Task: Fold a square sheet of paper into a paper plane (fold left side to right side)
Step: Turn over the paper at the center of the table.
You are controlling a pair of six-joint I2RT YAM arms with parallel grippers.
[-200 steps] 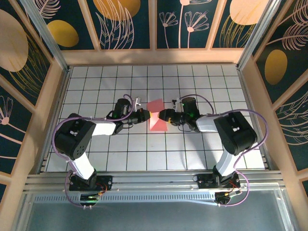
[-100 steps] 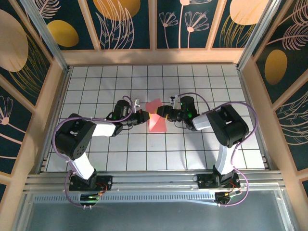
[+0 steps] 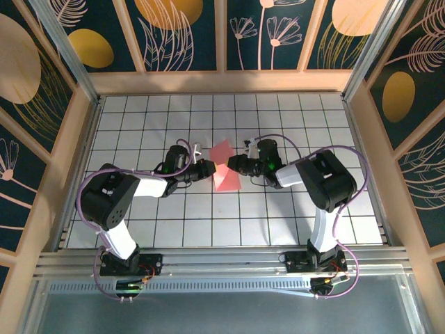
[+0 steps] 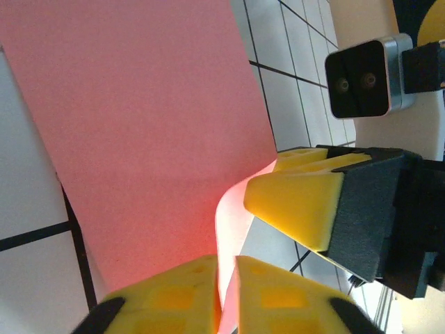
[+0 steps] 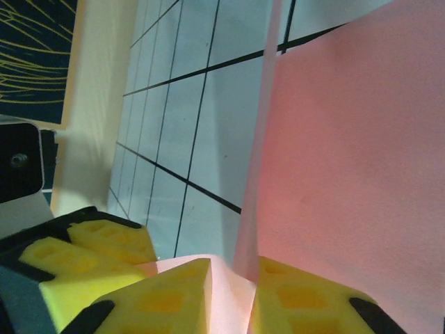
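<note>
The square sheet of paper (image 3: 224, 174) is salmon pink and stands half lifted, bent between the two grippers at mid-table. My left gripper (image 3: 211, 169) comes in from the left. In the left wrist view its yellow fingertips (image 4: 226, 268) pinch a curled edge of the sheet (image 4: 153, 118), with the right gripper's finger (image 4: 299, 202) just beyond. My right gripper (image 3: 231, 164) meets the sheet from the right. In the right wrist view its jaws (image 5: 233, 275) close on a folded edge of the paper (image 5: 348, 153), and the left gripper's fingers (image 5: 83, 250) show at the lower left.
The white gridded table (image 3: 278, 216) is fenced by wooden walls, with an aluminium rail (image 3: 222, 261) along the near edge. Both forearms lie low across the middle of the grid. Purple cables loop over each wrist.
The right gripper has moved left onto the sheet and narrowed its jaws around the edge. The paper's upper part has tilted a little. The left arm has hardly moved.
</note>
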